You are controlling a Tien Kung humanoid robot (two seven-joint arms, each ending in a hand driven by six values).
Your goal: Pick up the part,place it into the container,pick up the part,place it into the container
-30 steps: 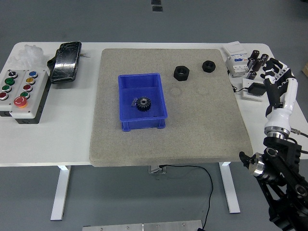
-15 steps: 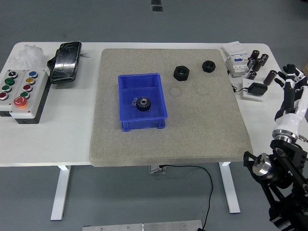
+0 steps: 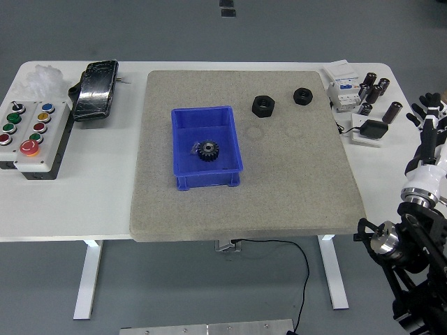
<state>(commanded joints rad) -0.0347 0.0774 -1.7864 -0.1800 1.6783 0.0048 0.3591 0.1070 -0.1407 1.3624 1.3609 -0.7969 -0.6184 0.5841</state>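
Gear point(image 3: 207, 150) is seen in blue bin point(image 3: 183, 137); right hand point(image 3: 429, 115) is now pulled back past table edge, fingers spread, empty. Two nuts point(image 3: 265, 106) are left untouched.

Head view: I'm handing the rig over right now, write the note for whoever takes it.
Right hand: off the table's right edge, fingers spread, holding nothing. Left hand: not in view.
Blue container: on the grey mat, left of centre, with a black gear and a small clear piece inside.
Larger black nut and smaller black nut: on the mat, beyond and right of the container, apart from each other.
Done: two parts are in the container.
Left: probably nothing more to place; neither nut is grasped.
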